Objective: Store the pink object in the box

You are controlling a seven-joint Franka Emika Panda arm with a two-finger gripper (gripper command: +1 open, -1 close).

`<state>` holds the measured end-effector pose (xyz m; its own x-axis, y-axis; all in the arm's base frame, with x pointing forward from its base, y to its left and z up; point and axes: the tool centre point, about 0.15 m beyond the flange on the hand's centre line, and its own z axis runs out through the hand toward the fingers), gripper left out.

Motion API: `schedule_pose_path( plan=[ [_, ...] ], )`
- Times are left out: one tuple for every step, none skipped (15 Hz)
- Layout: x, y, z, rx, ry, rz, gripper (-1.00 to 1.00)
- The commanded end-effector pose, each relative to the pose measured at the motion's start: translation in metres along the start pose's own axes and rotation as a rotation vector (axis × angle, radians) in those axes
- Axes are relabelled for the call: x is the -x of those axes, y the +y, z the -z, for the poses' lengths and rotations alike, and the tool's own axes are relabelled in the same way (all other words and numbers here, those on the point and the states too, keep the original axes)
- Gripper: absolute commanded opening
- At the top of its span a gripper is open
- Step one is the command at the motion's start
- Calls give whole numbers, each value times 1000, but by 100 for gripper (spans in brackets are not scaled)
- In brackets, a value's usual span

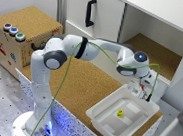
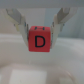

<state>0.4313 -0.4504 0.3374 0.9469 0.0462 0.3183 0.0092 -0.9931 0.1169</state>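
Gripping the pink cube (image 2: 40, 40) (letter D showing), the claw (image 2: 40, 26) hangs above the box (image 1: 101, 113).

Cork-topped desk (image 1: 85, 87) runs diagonally through the exterior view, with a white speckled front edge. White box (image 1: 122, 115) sits on the desk at its end toward the exterior view's right, one corner near the edge. Cork crate (image 1: 24, 36) stands at the desk's other end, toward the exterior view's left; whether it rests on the desk or just beside it is unclear. Bare cork between the two. Desk stands on a grey metal floor plate (image 1: 4, 103).
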Motion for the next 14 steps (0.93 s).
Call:
schedule_pose_path(
  plan=[
    [56, 8, -56, 74, -85, -15, -100],
    [63, 8, -65, 80, -110, -11, -100],
    [69, 8, -73, 79, -128, -5, -100],
    [74, 8, -80, 78, -141, -1, -100],
    [79, 7, -89, 67, -153, 2, -100],
    [85, 4, -97, 61, -163, 13, -100],
    [90, 2, -103, 52, -173, 16, -100],
    [93, 1, -107, 51, -183, 13, -100],
    [95, 3, -109, 46, -193, -1, -100],
    [95, 4, -110, 50, -200, -9, -100],
    [95, 5, -108, 53, -199, -13, 100],
    [93, 8, -97, 64, -184, -24, 100],
    [93, 9, -86, 76, -165, -30, 100],
    [93, 9, -75, 77, -151, -33, 100]
  ],
)
